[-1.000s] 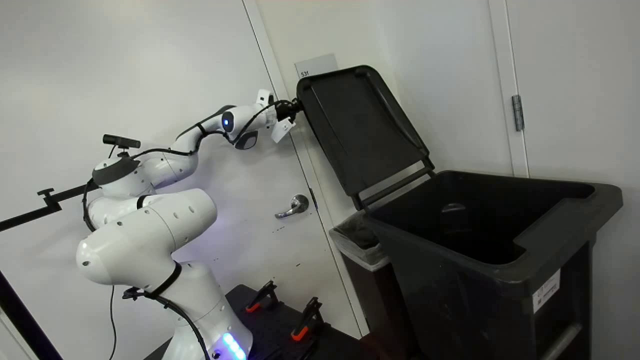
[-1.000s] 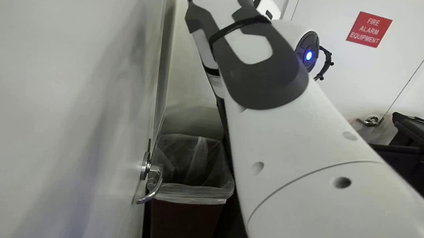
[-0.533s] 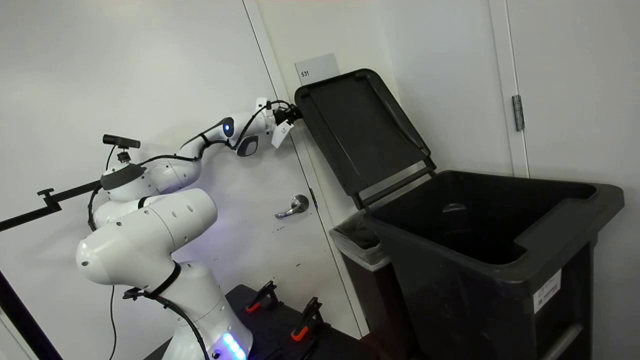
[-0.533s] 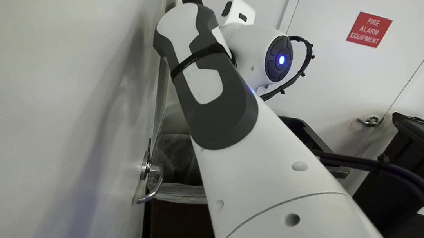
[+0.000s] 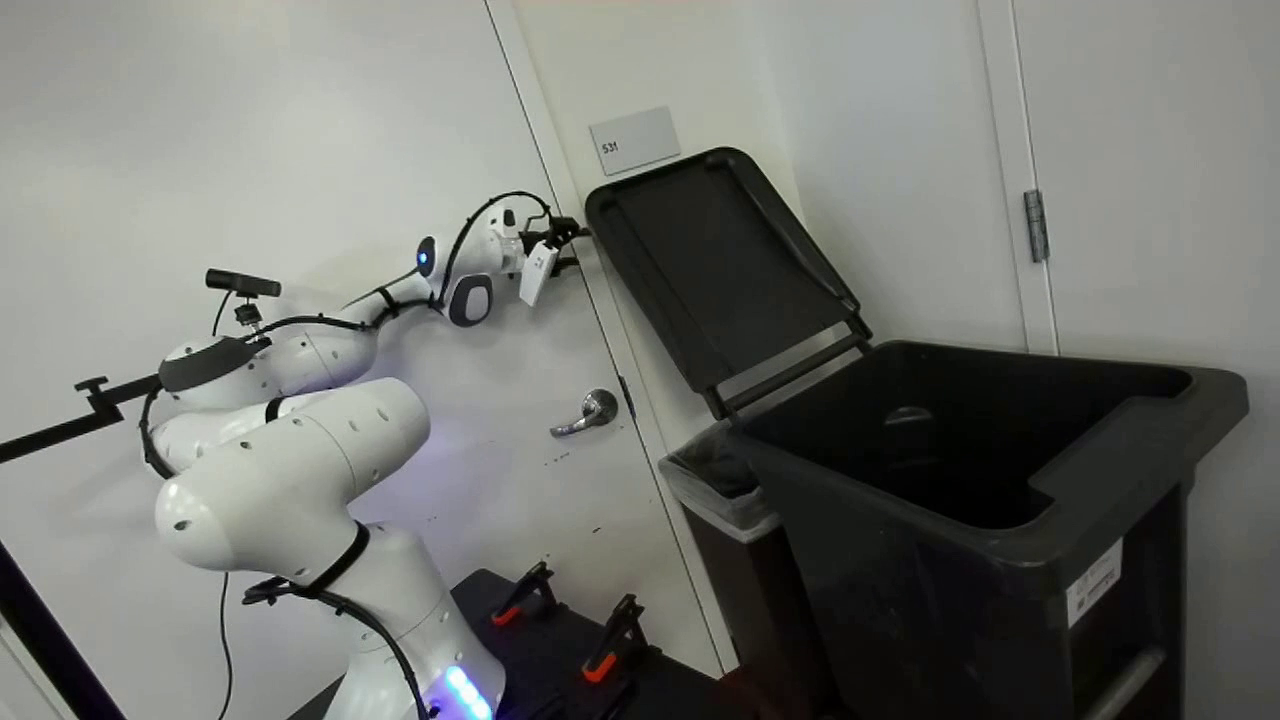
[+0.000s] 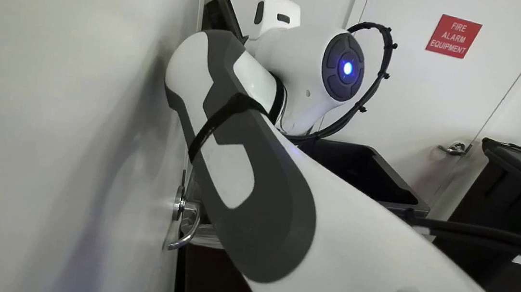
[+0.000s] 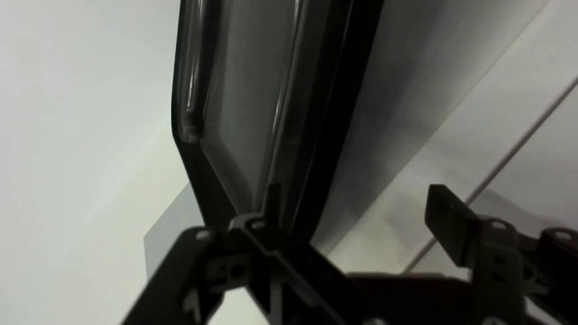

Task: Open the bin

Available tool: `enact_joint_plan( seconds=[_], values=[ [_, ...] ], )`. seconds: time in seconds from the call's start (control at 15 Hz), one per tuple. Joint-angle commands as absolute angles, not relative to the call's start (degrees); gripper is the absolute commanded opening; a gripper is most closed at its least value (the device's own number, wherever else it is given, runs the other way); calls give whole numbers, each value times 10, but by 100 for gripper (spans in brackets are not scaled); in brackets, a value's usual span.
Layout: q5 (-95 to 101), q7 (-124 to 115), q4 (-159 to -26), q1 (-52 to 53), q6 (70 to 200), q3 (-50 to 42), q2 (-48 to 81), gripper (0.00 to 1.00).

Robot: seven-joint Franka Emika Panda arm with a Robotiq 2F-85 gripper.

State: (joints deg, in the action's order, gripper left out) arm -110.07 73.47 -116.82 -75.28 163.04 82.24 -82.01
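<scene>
Away from the raised lid (image 5: 725, 270) the arm (image 5: 340, 440) has drawn, and the gripper (image 7: 356, 201) has just parted its fingers, now spread and holding nothing; the lid has tipped slightly farther back and stays up, so I'd judge the opening all but done; the black bin (image 5: 930, 620) stands just beside the smaller trash can (image 5: 760, 590), its mouth uncovered, a white label (image 5: 1093, 583) below its rim.

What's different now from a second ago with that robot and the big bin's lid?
The gripper moved leftward and slightly down in an exterior view, and its fingers have spread apart; whether it had gripped, or still touches, the lid is unclear. The lid tipped slightly farther back. The wheelie bin stayed open, and the lined wastebasket hasn't moved.
</scene>
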Motion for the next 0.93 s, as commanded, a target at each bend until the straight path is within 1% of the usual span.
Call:
enact_joint_plan(
  seconds=[0.0,0.2,0.47,0.53,0.87],
  values=[
    [-1004,711,-1250,-681,1595,792,-783,100],
    [-976,727,-1300,-640,1544,744,-767,100],
    [-986,754,-1348,-621,1438,673,-733,100],
    [-981,766,-1356,-611,1431,661,-694,100],
    [-985,802,-1390,-600,1366,587,-594,100]
  ],
)
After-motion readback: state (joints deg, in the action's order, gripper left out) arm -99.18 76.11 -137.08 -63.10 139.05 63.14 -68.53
